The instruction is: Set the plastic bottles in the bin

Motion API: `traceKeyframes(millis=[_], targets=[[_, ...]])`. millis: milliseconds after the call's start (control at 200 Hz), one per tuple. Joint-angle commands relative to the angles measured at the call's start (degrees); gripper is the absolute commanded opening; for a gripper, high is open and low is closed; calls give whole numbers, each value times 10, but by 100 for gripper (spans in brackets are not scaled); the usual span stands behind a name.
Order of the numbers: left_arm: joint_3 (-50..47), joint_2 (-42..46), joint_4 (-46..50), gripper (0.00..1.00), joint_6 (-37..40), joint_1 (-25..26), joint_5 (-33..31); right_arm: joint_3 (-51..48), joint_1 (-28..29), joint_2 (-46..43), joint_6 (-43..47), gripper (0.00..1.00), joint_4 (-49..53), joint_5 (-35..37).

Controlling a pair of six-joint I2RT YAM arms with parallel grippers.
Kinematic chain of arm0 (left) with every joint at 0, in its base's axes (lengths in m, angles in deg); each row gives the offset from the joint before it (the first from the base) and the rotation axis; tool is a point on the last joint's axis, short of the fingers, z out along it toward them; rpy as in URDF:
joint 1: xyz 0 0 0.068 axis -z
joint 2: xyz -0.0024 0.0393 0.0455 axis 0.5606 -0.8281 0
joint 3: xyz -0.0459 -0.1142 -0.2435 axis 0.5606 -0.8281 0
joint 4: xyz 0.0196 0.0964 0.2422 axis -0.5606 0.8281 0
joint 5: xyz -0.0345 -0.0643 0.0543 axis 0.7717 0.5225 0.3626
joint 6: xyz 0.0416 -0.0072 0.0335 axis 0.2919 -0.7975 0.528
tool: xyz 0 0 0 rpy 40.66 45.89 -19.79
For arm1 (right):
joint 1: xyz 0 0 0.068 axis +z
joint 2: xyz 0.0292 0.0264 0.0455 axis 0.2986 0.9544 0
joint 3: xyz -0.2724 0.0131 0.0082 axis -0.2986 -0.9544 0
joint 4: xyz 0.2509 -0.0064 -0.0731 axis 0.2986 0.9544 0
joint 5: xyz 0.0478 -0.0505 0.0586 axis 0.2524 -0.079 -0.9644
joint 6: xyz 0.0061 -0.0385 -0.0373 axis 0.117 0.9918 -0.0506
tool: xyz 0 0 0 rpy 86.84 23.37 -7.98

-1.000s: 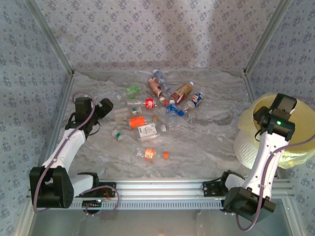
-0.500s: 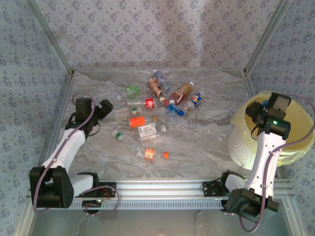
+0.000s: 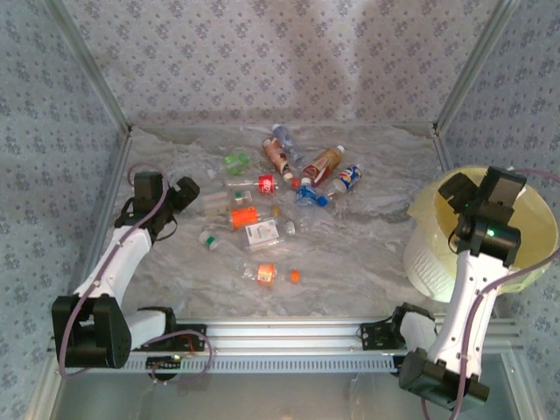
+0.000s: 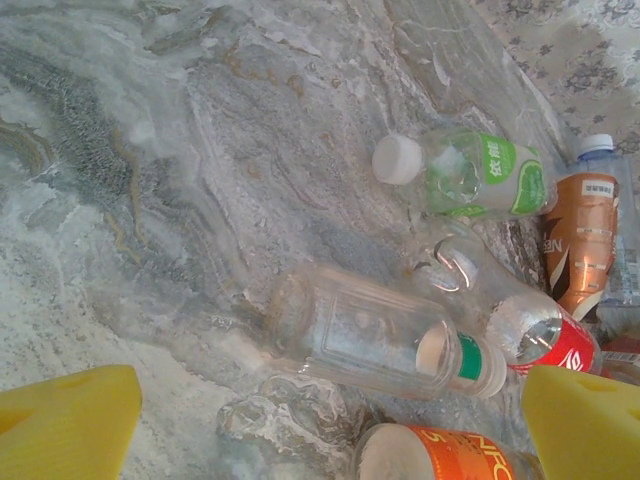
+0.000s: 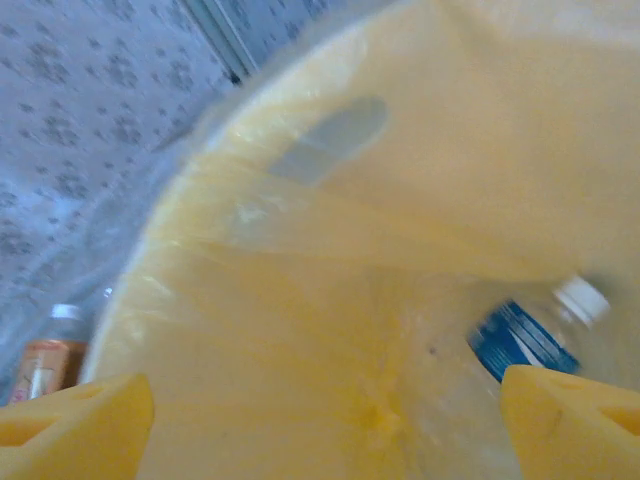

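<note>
Hovering my right jaws over the bin [image 3: 426, 254], spread wide with nothing in them, lol. 1 blue-labelled bottle [image 5: 535, 335] lies inside. Left jaws are wide apart too, by the other bottles [image 3: 243, 216] scattered on the tabletop [image 3: 367, 236].

Both arms out, jaws spread.
My right gripper [image 3: 477, 188] hangs over the large round pale-yellow translucent bin [image 3: 426, 254], empty; my left gripper [image 3: 187, 193] sits low, well left of it.

A lab test booth: aluminium rail [image 3: 289, 337], patterned fabric walls [image 3: 262, 52], marbled tabletop [image 3: 367, 227].
</note>
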Motion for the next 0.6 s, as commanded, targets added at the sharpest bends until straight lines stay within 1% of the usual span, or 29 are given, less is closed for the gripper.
traceKeyframes(millis=[0, 120, 165, 245, 290, 365, 445, 485, 530, 600], targets=[[24, -3, 25, 98, 0, 3, -11, 40, 6, -28, -16, 93, 16, 14], [27, -4, 39, 98, -12, 4, -13, 63, 23, -46, -21, 96, 2, -39], [29, -3, 46, 98, -17, 4, -14, 64, 33, -53, -22, 100, -13, -68], [32, -2, 63, 98, -24, 4, -16, 64, 65, -59, -25, 100, -49, -117], [36, -1, 75, 98, -28, 4, -18, 64, 89, -59, -26, 100, -64, -130], [43, 1, 97, 98, -31, 3, -19, 62, 144, -52, -21, 100, -88, -136], [50, 4, 120, 98, -34, 4, -19, 55, 223, -38, -6, 100, -113, -118], [53, 8, 132, 98, -36, 4, -18, 52, 263, -26, 7, 100, -124, -97], [54, 14, 147, 98, -38, 4, -18, 50, 322, -9, 28, 100, -138, -72], [54, 26, 169, 98, -40, 3, -17, 47, 415, 22, 71, 100, -158, -2]])
